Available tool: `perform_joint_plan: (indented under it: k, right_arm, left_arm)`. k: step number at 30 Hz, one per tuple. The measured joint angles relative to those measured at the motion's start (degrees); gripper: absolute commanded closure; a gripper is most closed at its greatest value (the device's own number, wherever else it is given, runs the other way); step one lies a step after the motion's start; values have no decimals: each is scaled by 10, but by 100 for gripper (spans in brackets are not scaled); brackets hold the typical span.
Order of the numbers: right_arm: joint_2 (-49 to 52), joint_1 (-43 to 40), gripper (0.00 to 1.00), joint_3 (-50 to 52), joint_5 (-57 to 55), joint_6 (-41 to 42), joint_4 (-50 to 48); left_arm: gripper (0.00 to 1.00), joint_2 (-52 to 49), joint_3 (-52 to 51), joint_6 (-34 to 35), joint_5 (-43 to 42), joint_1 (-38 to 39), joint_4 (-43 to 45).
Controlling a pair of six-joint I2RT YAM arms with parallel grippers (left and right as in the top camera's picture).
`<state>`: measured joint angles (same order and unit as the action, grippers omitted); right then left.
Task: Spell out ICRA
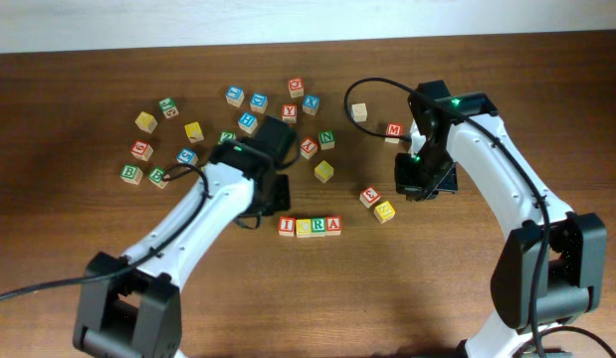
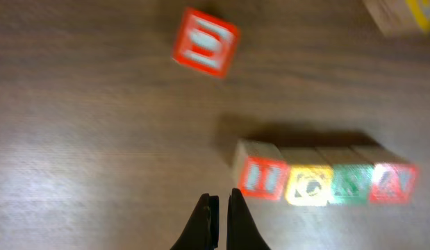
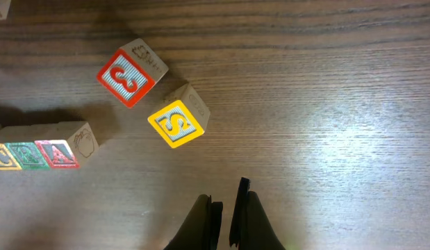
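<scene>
I see the ICRA row [image 1: 309, 227] just below centre in the overhead view, its four blocks touching side by side. My left gripper [image 2: 220, 212] hangs just upper left of the I block [image 2: 262, 177], jaws nearly pressed together and empty. My right gripper [image 3: 225, 208] sits just upper right of the S block [image 3: 176, 123], jaws almost closed and pinching nothing.

Left wrist view, blurred throughout: letters on the block row [image 2: 326, 182] read only faintly; a yellow block [image 2: 401, 15] is cut by the top edge. Right wrist view: the row's left end lies off-frame.
</scene>
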<state>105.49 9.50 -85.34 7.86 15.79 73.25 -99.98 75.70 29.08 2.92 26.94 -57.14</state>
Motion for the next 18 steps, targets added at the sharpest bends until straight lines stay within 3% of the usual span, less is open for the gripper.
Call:
perform_joint_plan:
  k: [10,18]
  right_arm:
    - [0,0,96,0,4,0,-1]
    - [0,0,96,0,6,0,-2]
  left_arm:
    - [100,-76,-2,-23,-28,-12,64]
    - [100,-100,-2,-23,-53,-12,58]
